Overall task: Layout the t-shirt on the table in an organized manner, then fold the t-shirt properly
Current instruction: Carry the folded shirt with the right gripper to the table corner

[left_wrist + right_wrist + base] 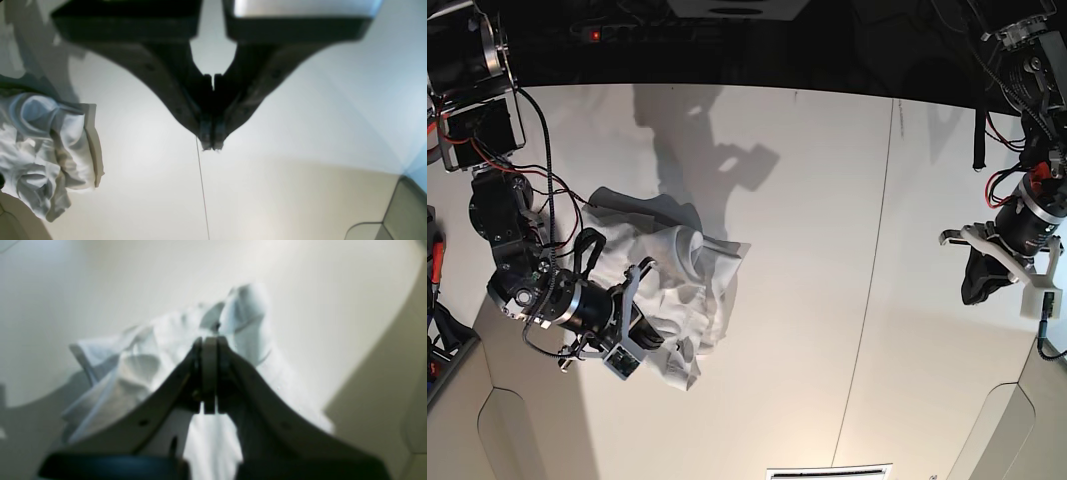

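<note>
**T-shirt bunched on one side of the table, right gripper over it**

Your t-shirt [682, 290] lies crumpled in a heap on the table [827, 200], toward the side where the right arm works. It is not spread out: folds pile over one another, and one rounded fold stands up near the middle of the heap. In the right wrist view the cloth [160, 350] fills the area ahead of and beneath the fingers, blurred but clearly wrinkled.

Your right gripper [209, 340] sits low over the near part of the shirt. Its two fingers are pressed together, tips meeting, and the pictures do not settle whether any cloth is pinched between them. In the base view this gripper [649, 340] overlaps the lower edge of the heap.

Your left gripper [212, 145] hangs well apart from the shirt, above bare table, with its fingers closed together and nothing between them. In the left wrist view, its tips line up with the thin dark seam line [202, 190] that runs across the tabletop. From this wrist camera the shirt [43, 150] shows only at the frame's left edge.
</note>
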### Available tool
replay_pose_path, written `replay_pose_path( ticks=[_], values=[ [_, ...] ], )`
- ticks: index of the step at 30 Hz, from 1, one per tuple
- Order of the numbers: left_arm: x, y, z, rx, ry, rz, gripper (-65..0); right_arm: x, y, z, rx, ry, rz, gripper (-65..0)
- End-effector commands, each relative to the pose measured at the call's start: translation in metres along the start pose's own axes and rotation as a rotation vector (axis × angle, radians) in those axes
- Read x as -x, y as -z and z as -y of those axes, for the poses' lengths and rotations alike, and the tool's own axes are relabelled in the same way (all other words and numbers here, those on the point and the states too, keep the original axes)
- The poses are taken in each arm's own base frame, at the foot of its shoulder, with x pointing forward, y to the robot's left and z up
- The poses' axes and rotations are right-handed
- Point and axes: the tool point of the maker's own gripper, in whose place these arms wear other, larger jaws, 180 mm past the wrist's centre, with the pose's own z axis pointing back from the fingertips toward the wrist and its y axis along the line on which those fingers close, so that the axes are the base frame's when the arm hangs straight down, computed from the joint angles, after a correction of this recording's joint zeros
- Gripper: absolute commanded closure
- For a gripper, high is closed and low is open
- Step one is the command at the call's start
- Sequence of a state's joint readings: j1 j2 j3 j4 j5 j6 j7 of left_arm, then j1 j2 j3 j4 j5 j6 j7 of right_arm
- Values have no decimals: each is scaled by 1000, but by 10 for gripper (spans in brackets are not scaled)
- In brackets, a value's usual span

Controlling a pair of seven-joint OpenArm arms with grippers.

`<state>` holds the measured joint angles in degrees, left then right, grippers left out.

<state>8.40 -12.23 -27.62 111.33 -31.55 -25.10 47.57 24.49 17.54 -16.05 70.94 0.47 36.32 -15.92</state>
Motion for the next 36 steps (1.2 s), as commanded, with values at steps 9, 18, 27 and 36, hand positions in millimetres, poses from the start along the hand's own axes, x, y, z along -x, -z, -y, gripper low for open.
replay_pose_path(
  ticks=[9, 18, 27, 36],
  values=[
    [-15, -2, 2, 11, 9, 49, 0, 112, 13, 49, 85, 175, -245, 0],
    [-16, -1, 9, 41, 3, 59, 0, 229, -26, 14, 294, 591, -500, 0],
    [-16, -1, 10, 45, 0, 61, 0, 264, -87, -4, 674, 1017, -517, 0],
    [-21, -2, 19, 100, -17, 85, 0, 244, -108, -18, 842, 1250, -364, 0]
  ],
)
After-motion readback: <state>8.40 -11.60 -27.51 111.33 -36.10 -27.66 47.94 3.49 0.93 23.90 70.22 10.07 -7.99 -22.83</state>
